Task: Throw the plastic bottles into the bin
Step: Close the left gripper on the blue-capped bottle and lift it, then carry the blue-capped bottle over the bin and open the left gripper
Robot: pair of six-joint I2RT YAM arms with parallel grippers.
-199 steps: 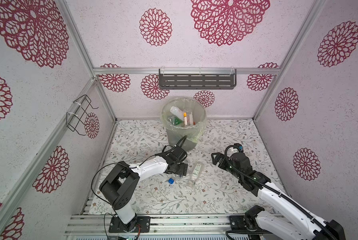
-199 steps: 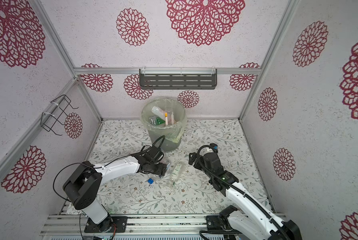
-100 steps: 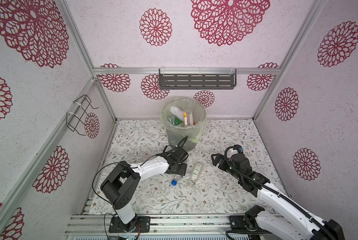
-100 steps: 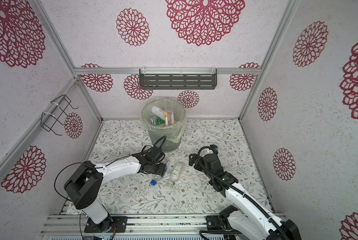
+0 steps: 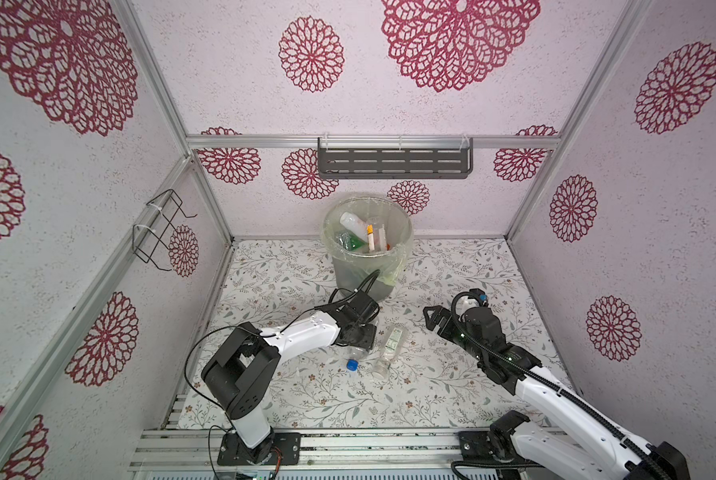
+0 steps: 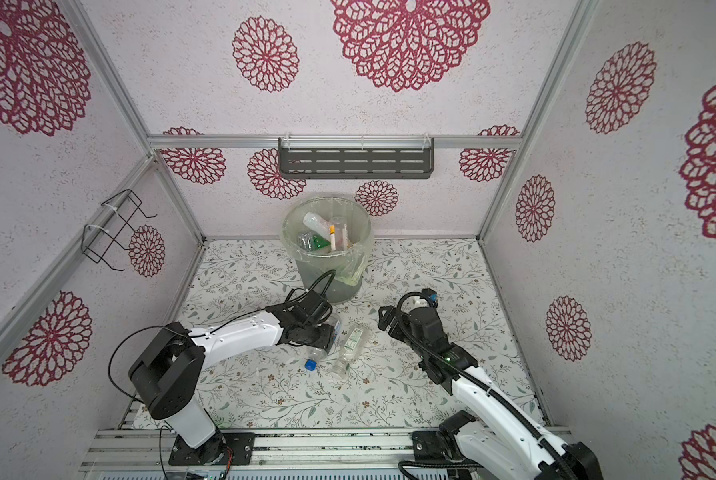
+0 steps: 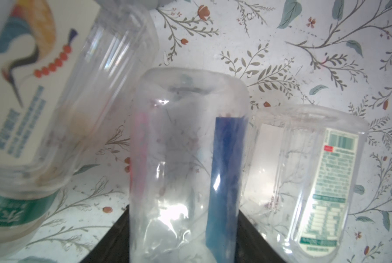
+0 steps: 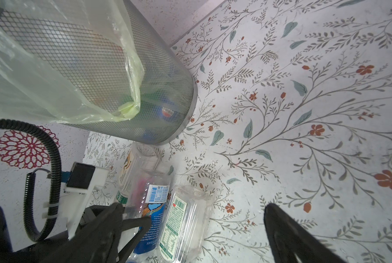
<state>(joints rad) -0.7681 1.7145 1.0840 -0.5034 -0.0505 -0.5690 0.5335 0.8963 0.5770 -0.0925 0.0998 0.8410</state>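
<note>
Grasp step: on the floral-print counter (image 5: 306, 399), just in front of the round grey mesh bin (image 5: 356, 278), the left tool (image 5: 360, 338) is closing on a clear blue-labelled plastic bottle (image 7: 183, 159). The next move likely calls for lifting it over the tall rim. The right tool (image 5: 430, 319) stands wide apart, empty. Only the wrist views clearly show a bird-labelled clear bottle (image 7: 31, 91) closer to the bin.

Pale textured walls (image 5: 231, 62) bearing crimson floral medallions enclose a leaf-patterned floor (image 5: 452, 270); a dark slotted metal shelf (image 5: 393, 164) and a black wire rack (image 5: 159, 230) hang.
</note>
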